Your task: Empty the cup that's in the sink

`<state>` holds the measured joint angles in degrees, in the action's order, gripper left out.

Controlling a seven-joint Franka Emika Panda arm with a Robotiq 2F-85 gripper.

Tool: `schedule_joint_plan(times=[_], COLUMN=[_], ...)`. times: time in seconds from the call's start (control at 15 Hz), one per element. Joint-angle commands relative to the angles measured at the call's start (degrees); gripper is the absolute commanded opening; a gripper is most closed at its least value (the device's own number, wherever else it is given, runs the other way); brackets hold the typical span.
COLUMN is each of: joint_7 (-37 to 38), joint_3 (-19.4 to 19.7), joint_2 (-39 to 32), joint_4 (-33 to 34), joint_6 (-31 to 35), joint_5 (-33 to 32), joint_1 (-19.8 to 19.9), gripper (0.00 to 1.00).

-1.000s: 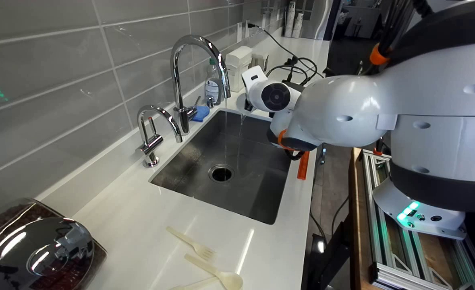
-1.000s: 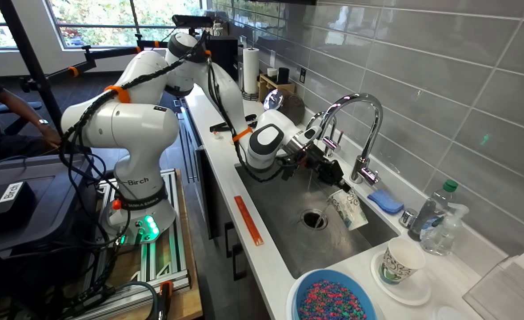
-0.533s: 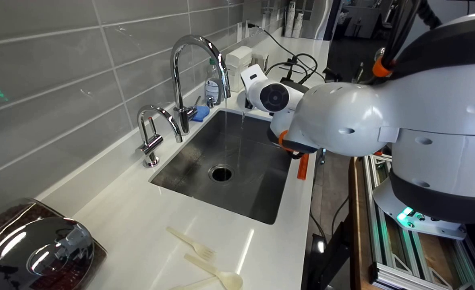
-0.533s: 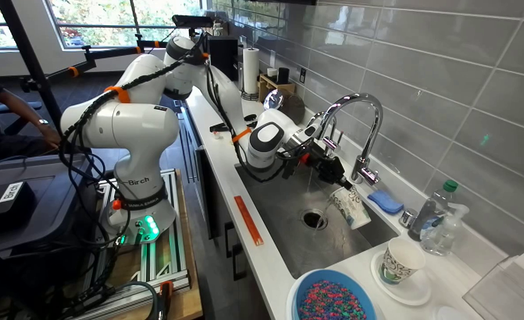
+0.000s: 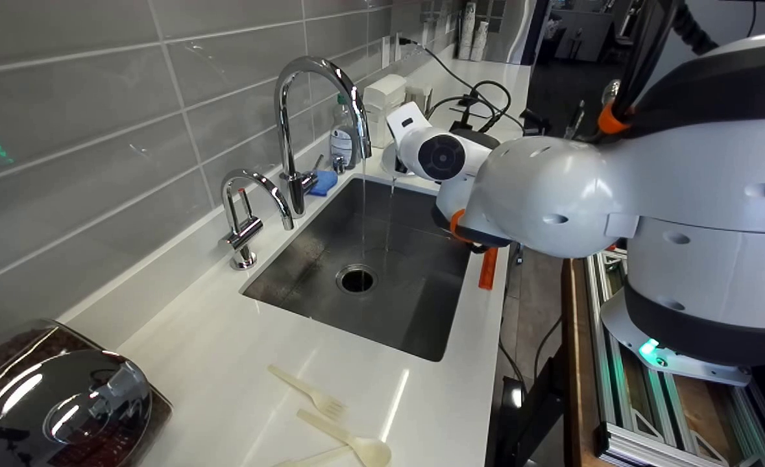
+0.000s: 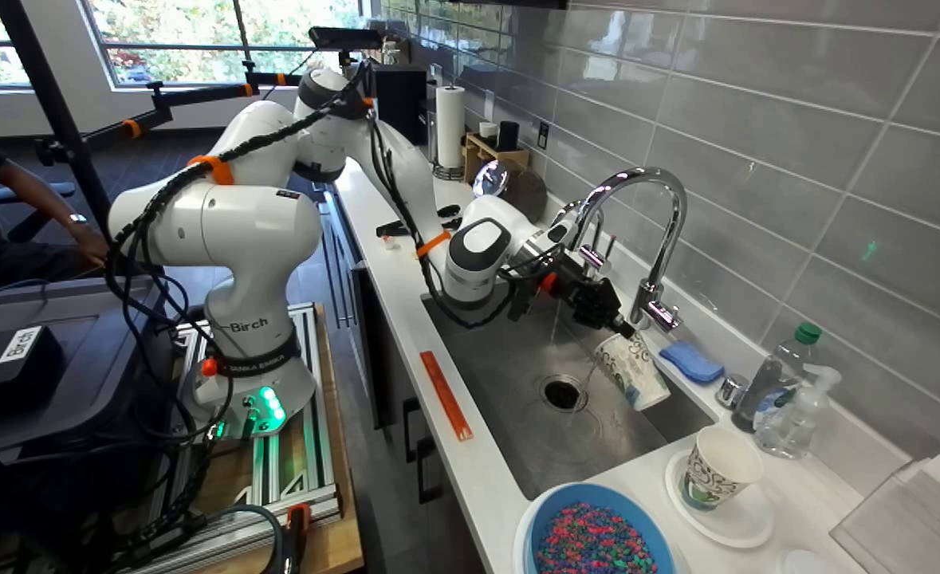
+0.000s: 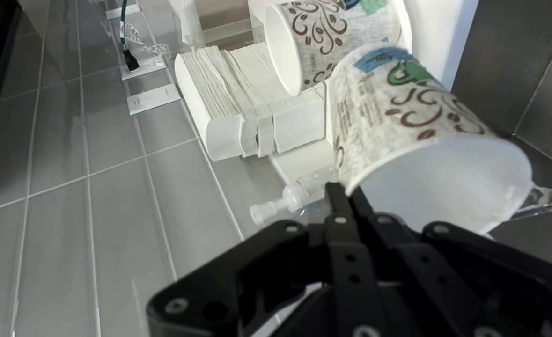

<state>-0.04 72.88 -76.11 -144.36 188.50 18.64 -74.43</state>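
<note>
The cup [image 6: 633, 371] is white paper with a brown swirl print. It is tipped on its side above the sink [image 6: 509, 383], and a stream of water falls from its mouth to near the drain [image 6: 563, 393]. My gripper [image 6: 623, 327] is shut on the cup's rim. In the wrist view the fingertips [image 7: 347, 193] pinch the rim of the cup [image 7: 411, 110], and its mouth faces lower right with water running out. In an exterior view the sink [image 5: 408, 305] shows, but the gripper and cup are hidden behind the arm [image 5: 453, 155].
The tall chrome faucet [image 6: 673, 215] arches beside the wrist, and water runs from it. A smaller faucet [image 5: 246, 227] stands near. A second paper cup [image 6: 717, 470] on a plate, a blue bowl [image 6: 597, 526], soap bottles [image 6: 788, 399], a blue sponge [image 6: 691, 361] and an orange strip [image 6: 446, 395] surround the sink.
The gripper and cup have shifted slightly upward. The arm's elbow has sunk a little. Water keeps pouring from the cup, and its stream has moved slightly with it.
</note>
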Motion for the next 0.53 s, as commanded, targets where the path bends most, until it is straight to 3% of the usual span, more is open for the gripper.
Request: schedule_joint_plan(times=[0.0,0.47], joint_7=[2.0,2.0], joint_3=[1.4,2.2], joint_2=[-2.8,-4.1], joint_4=[-1.0,-1.3], joint_6=[-1.9,-1.9], joint_5=[-1.6,-1.7], joint_1=[-2.2,-3.3], gripper=[0.01,0.01])
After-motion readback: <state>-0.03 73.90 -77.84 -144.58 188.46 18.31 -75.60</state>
